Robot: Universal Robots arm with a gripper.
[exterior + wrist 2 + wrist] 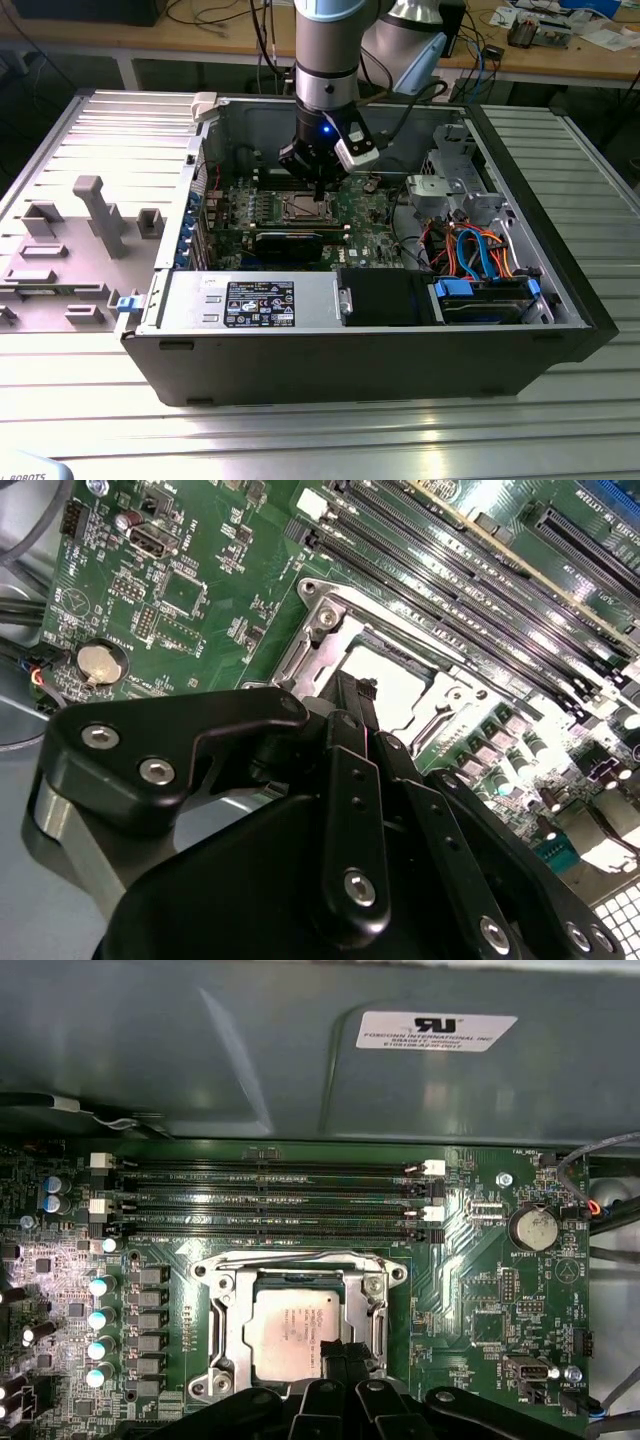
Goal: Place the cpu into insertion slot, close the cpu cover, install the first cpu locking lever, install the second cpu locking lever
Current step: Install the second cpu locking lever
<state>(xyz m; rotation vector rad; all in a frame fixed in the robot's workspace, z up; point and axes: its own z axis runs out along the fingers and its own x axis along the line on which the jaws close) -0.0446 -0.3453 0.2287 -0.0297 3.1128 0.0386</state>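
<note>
Ribbed metal table [300, 440] carries everything you're looking at; a wooden bench with cables and clutter runs along the back. Open PC case [560, 300] sits on the table, side panel off. Beside it, on the exterior view's left, a grey fixture plate [70, 250] with moulded holders.

Inside the case: green motherboard [365, 215] on the floor of the case, silver power supply [260, 300] with a label along the near wall, drive cage with blue and orange cables [480, 255] on the exterior view's right. A long black card [290, 240] stands just in front of the socket.

Arm [325, 50] comes straight down into the case. Your gripper [318, 182] hangs right over the insertion slot [300, 1330], near the edge away from the memory slots [270, 1200]. Fingers [345, 1360] are pinched together, tips closed with no visible gap, nothing visibly held between them. You can't tell from these views whether the tips touch the socket.

The cpu [290, 1332] lies flat in the insertion slot, dull silver top up, print visible. The cpu cover [230, 1320] lies around it as a silver frame, chip showing through its window. In the second wrist view the same chip [385, 685] sits just past the fingertips. Coin cell [531, 1228] is well apart from the socket.
</note>
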